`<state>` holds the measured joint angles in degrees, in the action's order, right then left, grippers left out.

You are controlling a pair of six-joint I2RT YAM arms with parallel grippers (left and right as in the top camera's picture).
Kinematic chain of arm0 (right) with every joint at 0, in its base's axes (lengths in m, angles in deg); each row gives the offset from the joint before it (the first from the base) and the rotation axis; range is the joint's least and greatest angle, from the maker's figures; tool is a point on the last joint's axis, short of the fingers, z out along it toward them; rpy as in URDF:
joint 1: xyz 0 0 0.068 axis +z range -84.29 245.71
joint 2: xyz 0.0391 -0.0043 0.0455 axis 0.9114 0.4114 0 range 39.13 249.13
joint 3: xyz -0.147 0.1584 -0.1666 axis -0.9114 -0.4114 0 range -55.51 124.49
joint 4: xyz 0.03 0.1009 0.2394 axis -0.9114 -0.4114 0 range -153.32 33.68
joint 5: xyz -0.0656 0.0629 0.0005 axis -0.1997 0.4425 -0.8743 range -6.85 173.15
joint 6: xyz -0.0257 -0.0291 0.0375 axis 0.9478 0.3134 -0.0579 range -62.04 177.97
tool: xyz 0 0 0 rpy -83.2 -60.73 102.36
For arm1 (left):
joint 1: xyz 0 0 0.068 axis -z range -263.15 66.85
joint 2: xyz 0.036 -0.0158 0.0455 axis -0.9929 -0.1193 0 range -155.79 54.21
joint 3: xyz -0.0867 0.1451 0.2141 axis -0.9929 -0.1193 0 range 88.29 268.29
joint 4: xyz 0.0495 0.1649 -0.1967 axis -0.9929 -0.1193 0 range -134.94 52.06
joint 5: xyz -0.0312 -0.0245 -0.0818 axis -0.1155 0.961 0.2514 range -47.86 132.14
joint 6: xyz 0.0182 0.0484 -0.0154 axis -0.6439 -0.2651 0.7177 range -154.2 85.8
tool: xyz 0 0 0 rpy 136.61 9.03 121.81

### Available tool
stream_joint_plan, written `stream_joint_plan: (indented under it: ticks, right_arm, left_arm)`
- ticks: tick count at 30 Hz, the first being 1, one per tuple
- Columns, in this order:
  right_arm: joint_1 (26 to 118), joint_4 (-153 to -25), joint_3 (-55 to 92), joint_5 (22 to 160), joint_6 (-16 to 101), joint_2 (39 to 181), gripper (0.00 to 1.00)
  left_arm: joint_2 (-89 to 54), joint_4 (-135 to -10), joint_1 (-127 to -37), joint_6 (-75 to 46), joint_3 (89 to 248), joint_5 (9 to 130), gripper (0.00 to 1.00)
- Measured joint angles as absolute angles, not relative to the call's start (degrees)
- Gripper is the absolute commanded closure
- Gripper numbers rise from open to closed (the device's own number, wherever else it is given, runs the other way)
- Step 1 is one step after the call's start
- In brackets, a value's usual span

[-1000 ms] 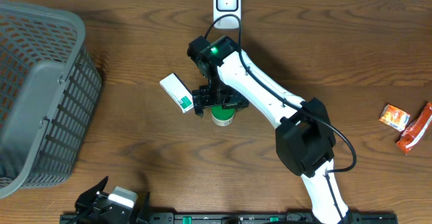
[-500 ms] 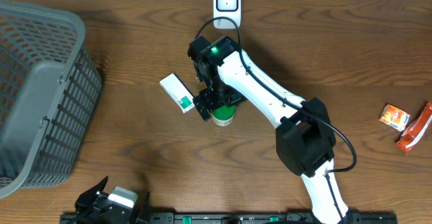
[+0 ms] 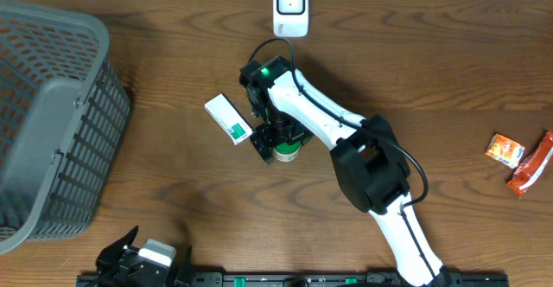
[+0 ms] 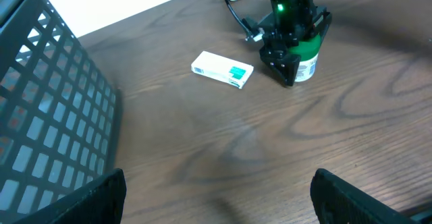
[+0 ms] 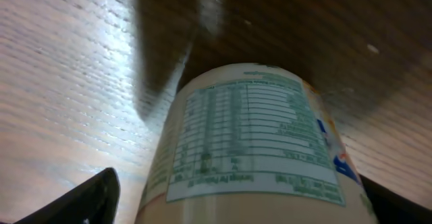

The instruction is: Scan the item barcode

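Near the table's point(image 3: 173, 192) middle the bottle point(image 3: 286, 152) stands upright. The right gripper point(image 3: 275, 142) straddles it, jaws apart, with a gap showing on one side. A box point(image 3: 229, 118) lies just beside, toward the left edge. At the near edge the left gripper point(image 4: 219, 193) hangs open.

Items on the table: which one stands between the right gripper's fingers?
The green bottle, upright inside the open right gripper; the white box lies beside it, the snack packets far off.

1. My right arm point(image 3: 313, 112) has white tube parts and chunky black joints.
2. A small green light point(image 3: 265, 70) glows on it.
3. A thin black cable point(image 3: 422, 175) loops beside it.
4. My left fingers point(image 4: 91, 198) are black.
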<state>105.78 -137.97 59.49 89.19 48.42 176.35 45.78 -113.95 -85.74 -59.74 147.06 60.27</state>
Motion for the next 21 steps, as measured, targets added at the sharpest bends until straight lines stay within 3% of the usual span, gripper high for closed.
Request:
stream_joint_plan:
  ticks: [7,21]
  right_arm:
    - [105.8,-135.9,59.5,88.7,48.4,176.4,0.29]
    - [105.8,-134.9,62.0,88.5,45.1,177.2,0.39]
  left_arm:
    - [45.8,-114.0,-85.7,-59.7,147.1,60.3,0.14]
    - [45.8,-113.9,-85.7,-59.7,147.1,60.3,0.14]
